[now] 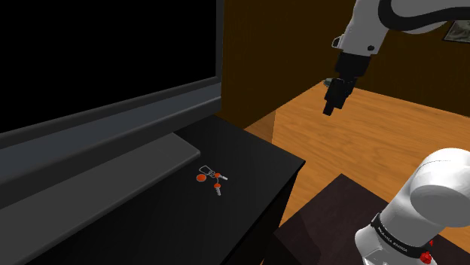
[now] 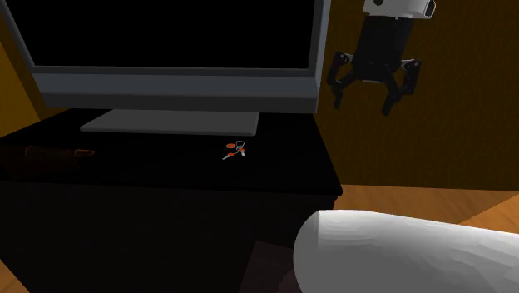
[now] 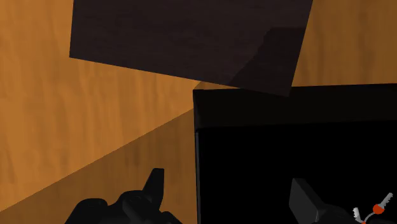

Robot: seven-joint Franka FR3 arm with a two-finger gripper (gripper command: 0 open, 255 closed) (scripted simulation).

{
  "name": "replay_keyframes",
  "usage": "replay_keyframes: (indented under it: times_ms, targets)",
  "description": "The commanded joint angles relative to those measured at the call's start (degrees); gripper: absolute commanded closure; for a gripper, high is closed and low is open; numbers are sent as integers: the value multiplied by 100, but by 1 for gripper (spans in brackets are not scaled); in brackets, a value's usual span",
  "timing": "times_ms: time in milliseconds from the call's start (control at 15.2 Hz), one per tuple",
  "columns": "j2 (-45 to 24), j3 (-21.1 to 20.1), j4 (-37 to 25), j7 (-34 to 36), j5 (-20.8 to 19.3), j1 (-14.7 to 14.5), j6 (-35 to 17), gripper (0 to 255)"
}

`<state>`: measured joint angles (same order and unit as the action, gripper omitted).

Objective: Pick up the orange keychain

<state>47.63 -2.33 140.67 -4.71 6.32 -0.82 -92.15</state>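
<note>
On the glossy black cabinet top (image 1: 260, 154), the small orange keychain with silver keys (image 1: 211, 178) lies just in front of the flat grey television base (image 1: 162, 154). Beyond the cabinet's edge, the all-black two-finger gripper (image 2: 363, 104) hangs high over the orange wooden floor (image 1: 361, 135), fingers spread apart, grasping nothing.

I look at a dim room: a black surface (image 1: 260, 154) carries a big television (image 1: 113, 113) with a grey frame, its flat grey base (image 2: 166, 122) toward the back edge. Past the surface's corner a dark brown stand rises on the wooden floor (image 1: 392, 124), with a brown wall (image 1: 279, 45) behind.
</note>
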Motion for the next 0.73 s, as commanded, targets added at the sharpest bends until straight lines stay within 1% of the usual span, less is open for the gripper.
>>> replay_keyframes:
  times_ms: [0, 330, 660]
  targets:
    - [0, 0, 0, 0, 0, 0, 0, 0]
    - [-651, -425, 58, 71, 258, -287, -813, 0]
    - [-1424, -853, -47, 144, 431, -532, -1591, 0]
